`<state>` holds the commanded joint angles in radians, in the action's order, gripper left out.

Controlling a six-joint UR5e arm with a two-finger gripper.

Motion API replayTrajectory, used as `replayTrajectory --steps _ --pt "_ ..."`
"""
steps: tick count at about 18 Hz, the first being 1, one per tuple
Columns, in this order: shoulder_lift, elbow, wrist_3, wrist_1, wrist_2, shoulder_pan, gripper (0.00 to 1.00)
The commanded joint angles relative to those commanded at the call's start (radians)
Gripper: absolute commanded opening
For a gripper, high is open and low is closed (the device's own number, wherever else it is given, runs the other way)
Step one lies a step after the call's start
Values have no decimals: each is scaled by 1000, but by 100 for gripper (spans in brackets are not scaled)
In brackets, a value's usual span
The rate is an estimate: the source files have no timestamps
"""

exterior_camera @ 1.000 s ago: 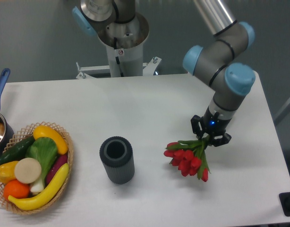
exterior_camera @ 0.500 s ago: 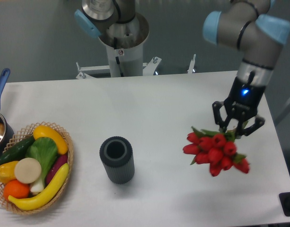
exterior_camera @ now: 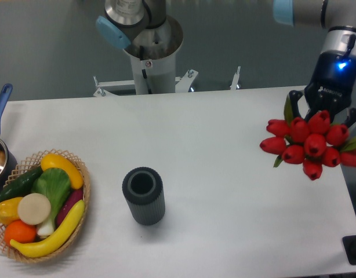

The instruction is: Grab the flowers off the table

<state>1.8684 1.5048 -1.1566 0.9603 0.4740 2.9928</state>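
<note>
The flowers (exterior_camera: 310,144), a bunch of red tulips with green leaves, hang in the air above the right edge of the white table (exterior_camera: 213,150). My gripper (exterior_camera: 324,113) sits directly behind and above the blooms, shut on their stems, which the red heads mostly hide. The blooms point toward the camera. Nothing of the bunch touches the tabletop.
A dark ribbed cylinder (exterior_camera: 143,195) stands upright in the table's middle front. A wicker basket (exterior_camera: 82,191) of fruit and vegetables sits at the front left, with a pot and its blue handle (exterior_camera: 0,104) behind it. The arm's base (exterior_camera: 149,46) rises at the back centre.
The gripper has risen and moved right and back with the flowers in it. The bunch has left the tabletop and now hangs high by the right edge, appearing larger.
</note>
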Motion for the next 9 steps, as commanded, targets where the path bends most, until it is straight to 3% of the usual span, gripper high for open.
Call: replayTrajectory --steps 9 --pt "2 0 -3 -2 -31 3 33"
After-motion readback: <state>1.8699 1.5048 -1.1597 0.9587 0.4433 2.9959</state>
